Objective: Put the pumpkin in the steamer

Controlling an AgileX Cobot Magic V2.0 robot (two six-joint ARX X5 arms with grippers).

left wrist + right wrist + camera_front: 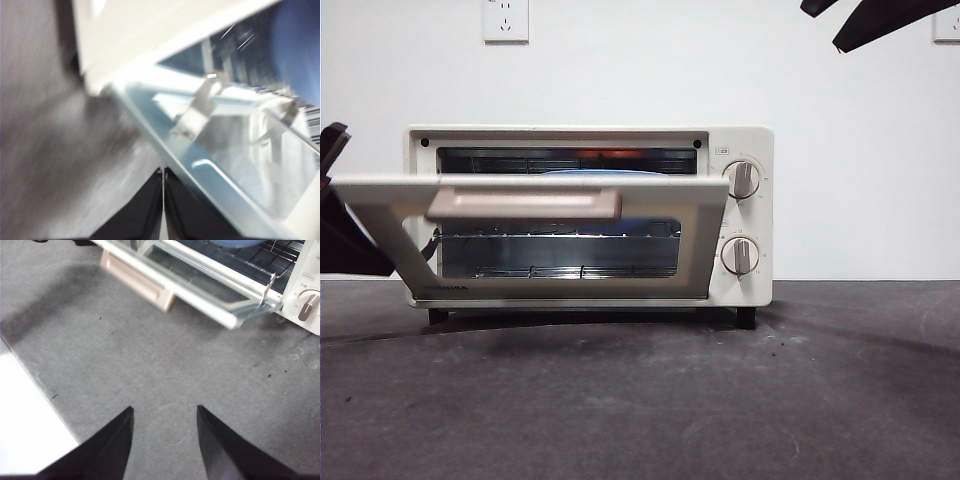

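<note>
The cream-white steamer stands at the middle of the table, its glass door about half open and tilted, handle toward me. A small orange patch shows at the top of the cavity; I cannot tell whether it is the pumpkin. My left gripper is shut and empty, close by the door's left edge; it shows dark at the left edge of the front view. My right gripper is open and empty above the bare table in front of the door.
A blue bowl sits on the wire rack inside the oven, also seen in the left wrist view. Two round knobs are on the oven's right side. The right arm shows at the top right corner. A white edge borders the grey table.
</note>
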